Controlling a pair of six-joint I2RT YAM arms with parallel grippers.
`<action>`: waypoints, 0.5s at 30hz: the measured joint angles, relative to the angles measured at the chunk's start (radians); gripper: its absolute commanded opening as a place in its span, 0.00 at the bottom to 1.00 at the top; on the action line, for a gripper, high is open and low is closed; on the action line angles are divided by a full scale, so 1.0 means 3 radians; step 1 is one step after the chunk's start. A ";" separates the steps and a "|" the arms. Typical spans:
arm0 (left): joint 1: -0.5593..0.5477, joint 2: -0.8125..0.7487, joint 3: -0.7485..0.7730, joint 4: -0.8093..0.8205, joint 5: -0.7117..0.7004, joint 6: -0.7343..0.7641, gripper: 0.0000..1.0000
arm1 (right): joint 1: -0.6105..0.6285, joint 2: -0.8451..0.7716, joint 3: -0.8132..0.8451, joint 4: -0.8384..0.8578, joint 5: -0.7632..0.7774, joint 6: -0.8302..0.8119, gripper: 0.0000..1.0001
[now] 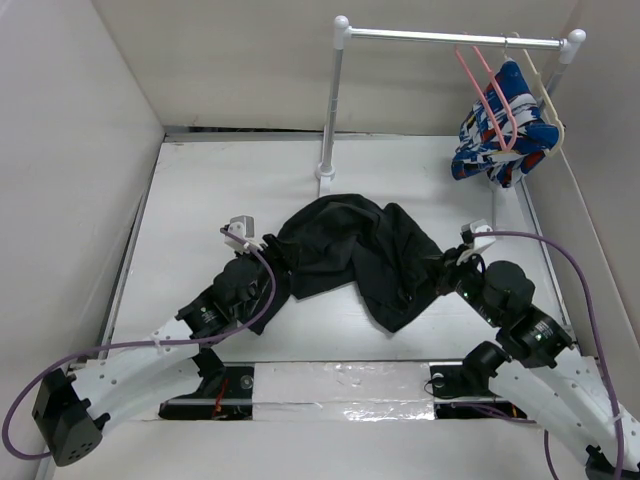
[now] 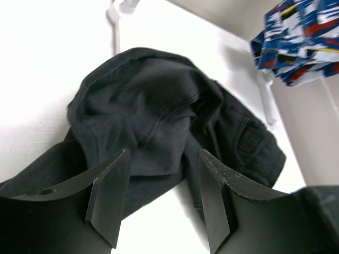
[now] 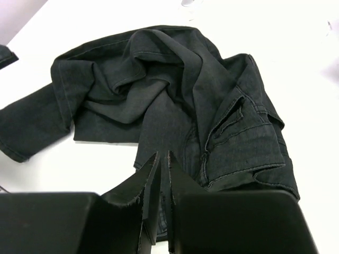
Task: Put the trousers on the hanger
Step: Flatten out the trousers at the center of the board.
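The black trousers (image 1: 350, 250) lie crumpled in a heap in the middle of the white table, and also show in the left wrist view (image 2: 159, 106) and the right wrist view (image 3: 175, 90). My left gripper (image 1: 262, 245) is open at the heap's left edge, its jaws (image 2: 164, 156) spread well above the cloth with nothing between them. My right gripper (image 1: 455, 258) is at the heap's right edge, its jaws (image 3: 163, 154) nearly together with nothing in the thin gap. The pink hanger (image 1: 490, 95) hangs on the rail at the back right.
A white rack with a top rail (image 1: 450, 38) and an upright pole (image 1: 335, 110) stands at the back. A cream hanger (image 1: 545, 100) holds a blue, white and red patterned garment (image 1: 505, 140), also in the left wrist view (image 2: 302, 37). White walls enclose the table.
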 measured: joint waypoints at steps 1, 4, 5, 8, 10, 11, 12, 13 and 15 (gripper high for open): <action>0.0004 0.0000 0.0000 -0.0057 0.0000 -0.0018 0.49 | 0.0000 0.0001 -0.0001 0.0000 0.0015 0.0011 0.00; 0.0006 -0.0003 -0.0003 -0.0158 0.0013 -0.0076 0.39 | 0.0000 0.0015 -0.0001 -0.0023 0.0127 0.0051 0.00; 0.0006 -0.0004 -0.0006 -0.0177 0.0023 -0.0089 0.28 | 0.0000 0.0023 -0.0001 -0.0038 0.0179 0.0065 0.00; 0.0006 0.0017 -0.0008 -0.0258 0.0033 -0.0148 0.01 | 0.0000 0.0048 -0.0001 -0.0100 0.0360 0.0106 0.00; 0.0005 0.0085 -0.0008 -0.0298 0.0034 -0.0178 0.00 | 0.0000 0.0066 -0.0001 -0.0137 0.0481 0.0155 0.20; 0.0004 0.0151 -0.0005 -0.0340 0.0029 -0.0187 0.00 | 0.0000 0.0080 -0.0001 -0.0153 0.0540 0.0192 0.33; -0.0005 0.0226 0.0001 -0.0390 0.0010 -0.0197 0.00 | 0.0000 0.0100 -0.0001 -0.0169 0.0596 0.0223 0.49; -0.0024 0.0308 0.0010 -0.0450 -0.0013 -0.0211 0.05 | 0.0000 0.0122 -0.0001 -0.0177 0.0643 0.0249 0.71; -0.0089 0.0464 0.0023 -0.0579 -0.0070 -0.0235 0.30 | 0.0000 0.0179 -0.0003 -0.0183 0.0729 0.0290 0.85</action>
